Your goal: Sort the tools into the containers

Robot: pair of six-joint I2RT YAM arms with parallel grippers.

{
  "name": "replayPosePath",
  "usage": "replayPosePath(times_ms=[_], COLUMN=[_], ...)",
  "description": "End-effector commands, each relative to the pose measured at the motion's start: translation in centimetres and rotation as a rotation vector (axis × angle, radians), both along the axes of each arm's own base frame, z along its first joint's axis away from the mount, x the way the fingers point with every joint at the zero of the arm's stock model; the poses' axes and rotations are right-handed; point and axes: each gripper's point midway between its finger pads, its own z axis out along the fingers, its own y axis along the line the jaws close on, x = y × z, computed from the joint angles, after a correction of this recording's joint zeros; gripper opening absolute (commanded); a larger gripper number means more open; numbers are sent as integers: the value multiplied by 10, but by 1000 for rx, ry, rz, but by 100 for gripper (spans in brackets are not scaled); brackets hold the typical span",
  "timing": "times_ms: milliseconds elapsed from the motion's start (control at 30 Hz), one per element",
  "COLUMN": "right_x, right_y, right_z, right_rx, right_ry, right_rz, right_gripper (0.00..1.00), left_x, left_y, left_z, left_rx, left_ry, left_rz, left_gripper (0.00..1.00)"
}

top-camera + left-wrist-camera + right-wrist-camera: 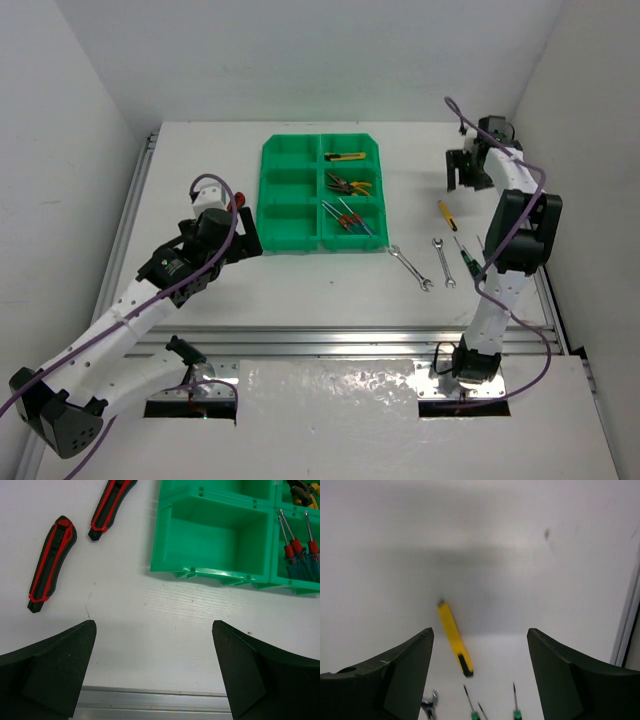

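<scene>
The green tray (290,243) stands at the middle back of the table. Its right column holds a yellow-black knife (345,157), pliers (350,184) and blue-handled screwdrivers (348,215); the left column looks empty. My left gripper (247,240) is open and empty beside the tray's near left corner (170,567). Two red-and-black knives (50,562) (111,505) lie on the table ahead of it, to its left. My right gripper (463,182) is open and empty, raised at the far right. A yellow knife (455,637) lies below it.
Two silver wrenches (410,267) (443,262) and green-handled screwdrivers (465,255) lie on the table right of the tray, near the right arm. An aluminium rail (150,700) runs along the table's near edge. White walls close in on both sides.
</scene>
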Motion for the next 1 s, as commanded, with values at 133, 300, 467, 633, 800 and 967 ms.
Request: replayPosePath(times_ms=[133,300,467,633,800,967], right_x=[-47,-49,-62,-42,-1,42], right_y=[27,35,24,45,117,217], right_z=[-64,-79,-105,-94,5,89], right_rx=[31,79,19,-48,-36,9], right_ry=[218,235,315,241,-113,-443], right_rz=[80,72,44,130,325,665], right_gripper=[69,61,26,0,0,1], left_x=[4,4,4,3,3,2], left_y=[-3,-1,-1,-1,0,0], left_z=[10,11,13,12,14,17], left_rx=[-30,-31,-35,-34,-37,-47], left_ry=[-49,-57,-61,-58,-66,-80], left_rz=[-14,-7,-6,-9,-5,-7], left_gripper=[100,100,100,100,100,100])
